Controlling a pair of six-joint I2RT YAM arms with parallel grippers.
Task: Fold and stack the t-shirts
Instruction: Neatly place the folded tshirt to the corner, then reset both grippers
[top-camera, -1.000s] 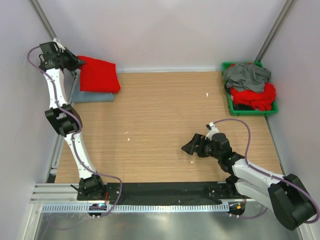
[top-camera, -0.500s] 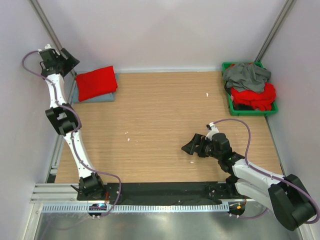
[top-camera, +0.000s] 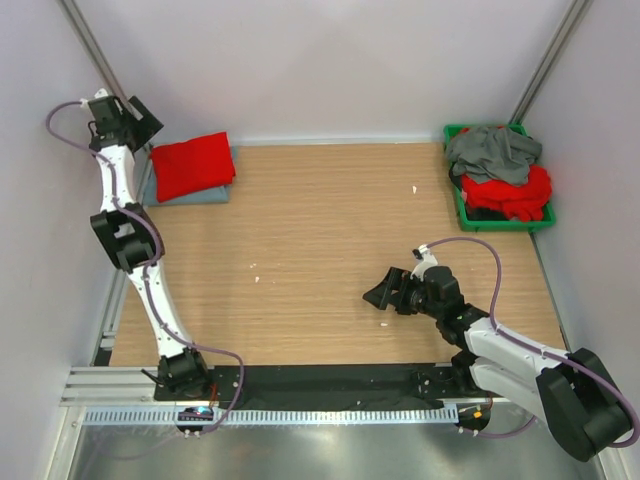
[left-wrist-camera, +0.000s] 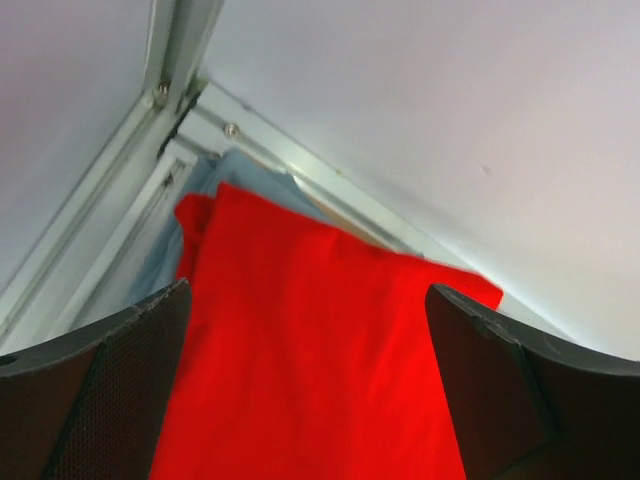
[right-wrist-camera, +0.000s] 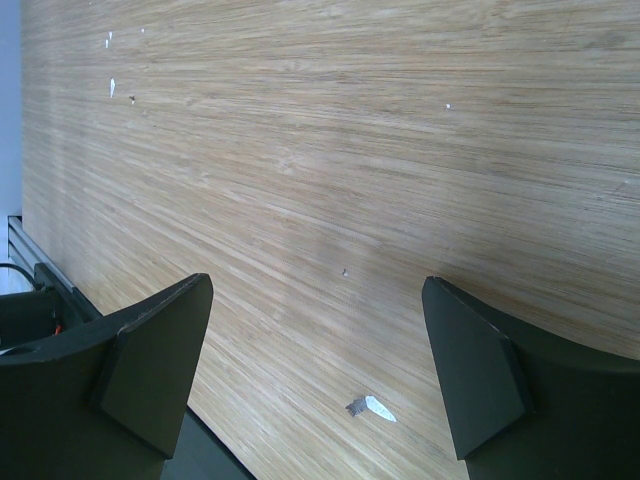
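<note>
The wooden table (top-camera: 330, 250) is bare across its whole middle, from the near black strip to the back wall, apart from a few white specks (top-camera: 415, 189).

In the far right corner, against the back wall and the right edge, stands 1 green bin (top-camera: 500, 227). It is heaped above its rim: a crumpled dark grey t-shirt (top-camera: 492, 150) on top, bunched red t-shirts (top-camera: 510, 195) under it.

In the far left corner lies a stack of 2: a folded red t-shirt (top-camera: 192, 165) (left-wrist-camera: 310, 360) on a blue-grey t-shirt (top-camera: 190, 196) (left-wrist-camera: 235, 170), which shows along the near and left sides, close to the metal frame rail.

The left gripper (top-camera: 140, 118) (left-wrist-camera: 310, 300) hangs above that stack at the corner, fingers wide apart and holding nothing. The right gripper (top-camera: 380, 293) (right-wrist-camera: 315, 290) hovers low over bare wood near the front right, fingers spread and empty.
</note>
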